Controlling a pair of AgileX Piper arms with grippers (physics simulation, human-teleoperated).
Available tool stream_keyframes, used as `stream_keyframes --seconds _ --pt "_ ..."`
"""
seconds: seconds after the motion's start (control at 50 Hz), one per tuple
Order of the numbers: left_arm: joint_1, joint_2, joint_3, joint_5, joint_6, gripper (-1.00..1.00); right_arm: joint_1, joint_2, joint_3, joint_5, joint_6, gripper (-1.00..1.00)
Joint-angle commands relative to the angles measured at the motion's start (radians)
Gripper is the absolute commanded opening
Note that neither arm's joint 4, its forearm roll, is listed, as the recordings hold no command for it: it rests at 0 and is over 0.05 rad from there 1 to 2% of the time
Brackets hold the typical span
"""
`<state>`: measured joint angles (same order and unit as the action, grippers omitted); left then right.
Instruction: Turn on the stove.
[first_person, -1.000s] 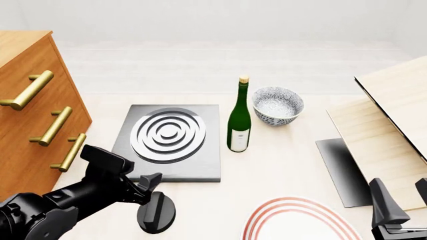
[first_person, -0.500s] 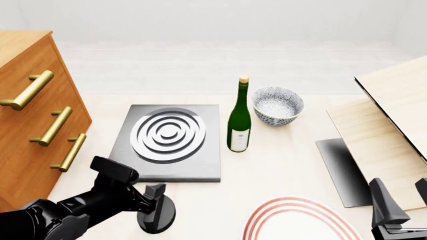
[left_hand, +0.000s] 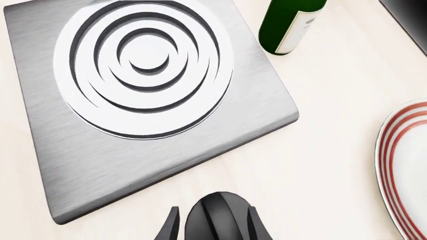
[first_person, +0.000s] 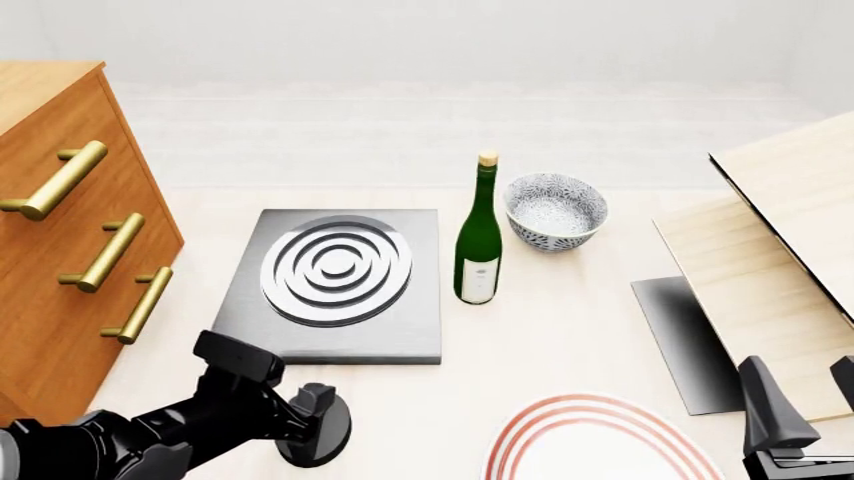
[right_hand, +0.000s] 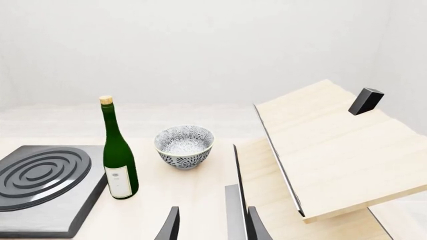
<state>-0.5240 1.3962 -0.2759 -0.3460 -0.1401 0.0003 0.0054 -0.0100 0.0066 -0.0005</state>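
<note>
- the stove (first_person: 336, 283) is a flat square dark-grey slab with silver concentric burner rings (left_hand: 143, 62), lying on the pale table (first_person: 574, 330) left of centre in the front view, just right of the wooden drawer cabinet (first_person: 60, 230).
- its black ridged knob (first_person: 320, 428) sits on the table just in front of the slab's near edge, apart from it.
- the left gripper (first_person: 310, 412) is down at the knob; in the left wrist view its 2 fingertips (left_hand: 171, 227) sit open on either side of the knob (left_hand: 219, 217).
- the left arm (first_person: 160, 430) comes in low from the front view's lower left corner.
- the right gripper (right_hand: 208, 225) is at the lower right edge of the front view, well apart from the stove; its fingers (right_hand: 169, 225) stand parted with nothing between them.
- a green wine bottle (first_person: 479, 240) stands upright just beside the stove's right edge.
- a patterned bowl (first_person: 555, 210) sits just right of the bottle and a little further back.
- a white plate with red rings (first_person: 601, 440) lies at the near edge, to the right of the knob.
- a thin dark flat sheet (first_person: 687, 340) lies on the right, partly under tilted pale wooden boards (first_person: 767, 250).
</note>
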Motion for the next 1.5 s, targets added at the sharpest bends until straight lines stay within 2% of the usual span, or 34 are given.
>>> stream_keyframes --seconds 0.02,0.62,0.74,0.84,1.5 --pt "-0.008 0.039 0.006 -0.03 -0.012 1.0 0.0 0.0 0.0 0.0 0.0 1.0" --pt "-0.012 0.125 0.012 -0.095 -0.032 1.0 0.0 0.0 0.0 0.0 0.0 1.0" --pt "0.069 0.077 0.013 -0.075 0.016 1.0 0.0 0.0 0.0 0.0 0.0 1.0" --pt "0.093 0.077 0.011 -0.073 0.022 1.0 0.0 0.0 0.0 0.0 0.0 1.0" --pt "0.175 0.051 0.029 -0.08 0.052 1.0 0.0 0.0 0.0 0.0 0.0 1.0"
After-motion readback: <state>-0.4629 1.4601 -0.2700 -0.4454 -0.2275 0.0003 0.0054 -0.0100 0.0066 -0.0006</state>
